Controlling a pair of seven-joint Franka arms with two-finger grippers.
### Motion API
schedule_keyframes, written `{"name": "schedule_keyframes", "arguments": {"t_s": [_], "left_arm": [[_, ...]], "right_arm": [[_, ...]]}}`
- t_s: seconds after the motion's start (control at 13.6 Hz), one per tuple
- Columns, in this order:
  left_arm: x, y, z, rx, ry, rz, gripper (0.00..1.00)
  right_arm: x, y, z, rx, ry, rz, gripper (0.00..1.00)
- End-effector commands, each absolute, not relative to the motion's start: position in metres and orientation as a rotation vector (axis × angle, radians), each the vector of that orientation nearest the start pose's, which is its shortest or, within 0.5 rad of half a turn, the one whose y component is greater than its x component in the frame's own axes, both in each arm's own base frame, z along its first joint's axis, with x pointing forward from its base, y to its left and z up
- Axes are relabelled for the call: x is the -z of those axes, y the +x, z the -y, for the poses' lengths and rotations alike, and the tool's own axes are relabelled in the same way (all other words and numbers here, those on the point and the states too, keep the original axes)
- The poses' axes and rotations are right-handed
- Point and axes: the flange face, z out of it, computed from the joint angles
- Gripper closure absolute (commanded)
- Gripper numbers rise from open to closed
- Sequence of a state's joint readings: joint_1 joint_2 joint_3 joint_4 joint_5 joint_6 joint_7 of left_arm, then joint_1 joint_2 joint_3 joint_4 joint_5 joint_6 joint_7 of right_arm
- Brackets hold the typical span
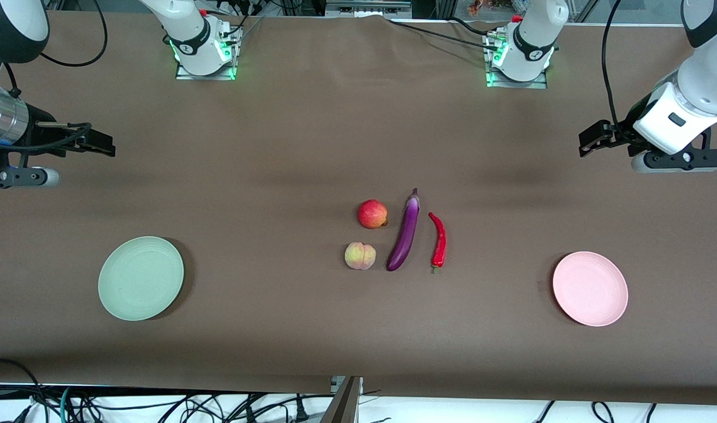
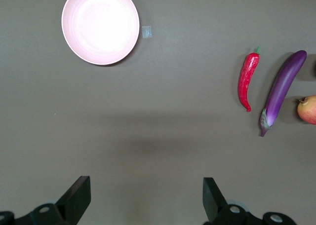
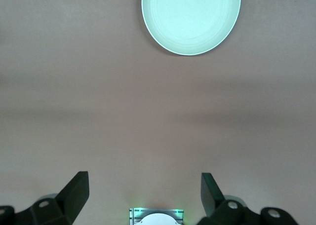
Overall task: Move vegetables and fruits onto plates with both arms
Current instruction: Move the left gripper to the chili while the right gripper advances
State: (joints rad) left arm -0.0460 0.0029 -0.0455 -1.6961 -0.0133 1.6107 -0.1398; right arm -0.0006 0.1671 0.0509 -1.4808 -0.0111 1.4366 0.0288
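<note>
Mint plate [image 1: 140, 278] and pink plate [image 1: 590, 288] are seen bare; produce is clustered between them; left gripper [image 2: 146, 198] and right gripper [image 3: 144, 193] are held spread above bare cloth.

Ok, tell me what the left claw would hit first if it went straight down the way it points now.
Probably just bare table: the open left claw points down at brown cloth, with the pink plate and chili pepper off to either side. Depth is unclear.

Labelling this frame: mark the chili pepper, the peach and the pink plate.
chili pepper [image 1: 439, 241], front view, middle of its red body.
peach [image 1: 360, 256], front view, centre of the fruit.
pink plate [image 1: 590, 288], front view, bare centre of its dish.
</note>
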Motion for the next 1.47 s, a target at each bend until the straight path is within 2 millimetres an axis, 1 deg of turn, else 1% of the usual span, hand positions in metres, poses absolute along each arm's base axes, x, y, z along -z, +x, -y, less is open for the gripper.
{"name": "schedule_keyframes", "arguments": {"t_s": [0.0,0.15,0.22,0.29,0.37,0.44,0.51,0.59,0.73,0.81,0.95,1.03,1.17,1.25,1.32,1.39], "left_arm": [[-0.568,0.554,0.055,-0.162,-3.158,0.045,0.0],[-0.563,0.555,0.061,-0.179,-3.157,0.028,0.0],[-0.554,0.558,0.065,-0.205,-3.153,0.018,0.0],[-0.539,0.564,0.075,-0.242,-3.15,-0.014,0.0],[-0.527,0.569,0.085,-0.256,-3.153,-0.022,0.0],[-0.513,0.577,0.098,-0.254,-3.151,-0.045,0.0],[-0.498,0.585,0.105,-0.24,-3.159,-0.056,0.0],[-0.481,0.593,0.117,-0.231,-3.161,-0.081,0.0],[-0.457,0.606,0.134,-0.186,-3.171,-0.086,0.0],[-0.441,0.61,0.15,-0.182,-3.171,-0.097,0.0],[-0.415,0.614,0.178,-0.171,-3.171,-0.106,0.0],[-0.406,0.615,0.186,-0.168,-3.173,-0.106,0.0],[-0.378,0.613,0.225,-0.138,-3.17,-0.144,0.0],[-0.36,0.614,0.238,-0.133,-3.172,-0.136,0.0],[-0.34,0.619,0.244,-0.109,-3.179,-0.131,0.0],[-0.318,0.621,0.253,-0.087,-3.186,-0.146,0.0]], "right_arm": [[-0.551,0.589,-0.026,-0.353,-3.112,0.02,0.0],[-0.543,0.592,-0.027,-0.369,-3.111,0.031,0.0],[-0.543,0.592,-0.027,-0.37,-3.111,0.024,0.0],[-0.54,0.593,-0.03,-0.372,-3.112,0.029,0.0],[-0.541,0.595,-0.031,-0.351,-3.113,0.031,0.0],[-0.539,0.598,-0.032,-0.339,-3.114,0.031,0.0],[-0.538,0.599,-0.034,-0.327,-3.113,0.028,0.0],[-0.534,0.602,-0.035,-0.32,-3.112,0.016,0.0],[-0.527,0.609,-0.049,-0.288,-3.076,-0.009,0.0],[-0.524,0.612,-0.053,-0.283,-3.058,-0.047,0.0],[-0.509,0.62,-0.074,-0.272,-3.036,-0.079,0.0],[-0.507,0.62,-0.089,-0.261,-3.035,-0.091,0.0],[-0.503,0.62,-0.112,-0.253,-3.04,-0.144,0.0],[-0.502,0.62,-0.123,-0.244,-3.042,-0.144,0.0],[-0.503,0.619,-0.135,-0.225,-3.045,-0.14,0.0],[-0.503,0.619,-0.142,-0.214,-3.043,-0.167,0.0]]}}
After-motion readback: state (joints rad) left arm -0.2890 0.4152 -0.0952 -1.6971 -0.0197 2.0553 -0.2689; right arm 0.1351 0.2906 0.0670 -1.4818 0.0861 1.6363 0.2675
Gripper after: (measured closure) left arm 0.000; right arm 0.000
